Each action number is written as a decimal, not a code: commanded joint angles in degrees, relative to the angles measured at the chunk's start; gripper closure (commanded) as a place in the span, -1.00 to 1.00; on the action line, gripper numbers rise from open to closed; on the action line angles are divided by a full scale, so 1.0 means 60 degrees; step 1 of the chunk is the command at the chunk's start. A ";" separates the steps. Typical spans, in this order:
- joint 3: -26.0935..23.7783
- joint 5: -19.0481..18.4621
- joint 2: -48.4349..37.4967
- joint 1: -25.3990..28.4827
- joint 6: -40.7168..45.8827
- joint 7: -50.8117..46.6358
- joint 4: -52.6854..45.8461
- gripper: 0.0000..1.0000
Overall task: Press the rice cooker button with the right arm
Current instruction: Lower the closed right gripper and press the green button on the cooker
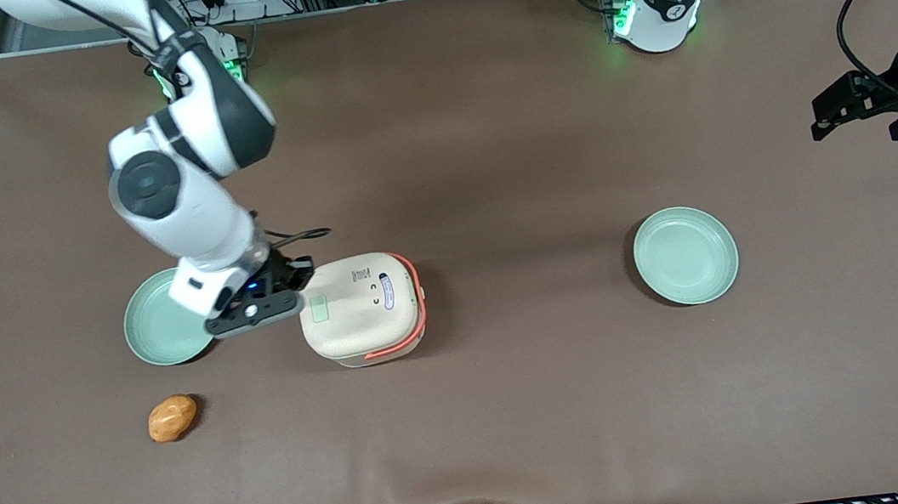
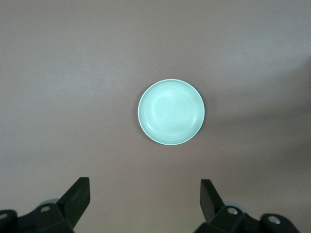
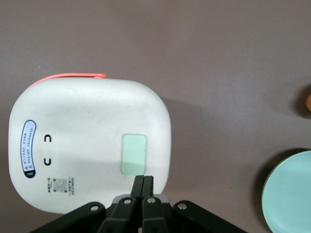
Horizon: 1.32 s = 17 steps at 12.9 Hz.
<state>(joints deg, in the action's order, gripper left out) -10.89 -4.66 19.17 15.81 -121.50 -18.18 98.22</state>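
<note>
Now | jaws closed, gripper point(image 3: 143, 180) just off button point(image 3: 133, 154) edge | cooker point(image 1: 362, 307) lid

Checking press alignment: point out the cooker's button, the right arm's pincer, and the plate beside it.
button point(image 3: 133, 154): right wrist view, middle of the green patch.
pincer point(image 3: 143, 183): right wrist view, closed fingertips at the button's edge.
plate point(image 1: 155, 333): front view, bare rim beside the arm.

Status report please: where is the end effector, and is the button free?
Black two-finger end effector shut, tips at edge of pale green rounded-square button. Small cream rice cooker lid closed. Nothing covers the button.
</note>
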 commanded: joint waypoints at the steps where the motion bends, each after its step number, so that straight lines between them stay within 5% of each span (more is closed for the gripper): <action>1: -0.0118 -0.0380 0.0290 -0.0042 -0.0286 -0.0442 -0.0110 1.00; 17: -0.0133 -0.0366 0.1096 -0.0086 -0.0375 -0.0340 -0.0725 1.00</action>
<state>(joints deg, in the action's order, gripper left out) -10.97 -5.62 24.64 15.67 -123.93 -19.65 95.53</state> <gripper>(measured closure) 0.991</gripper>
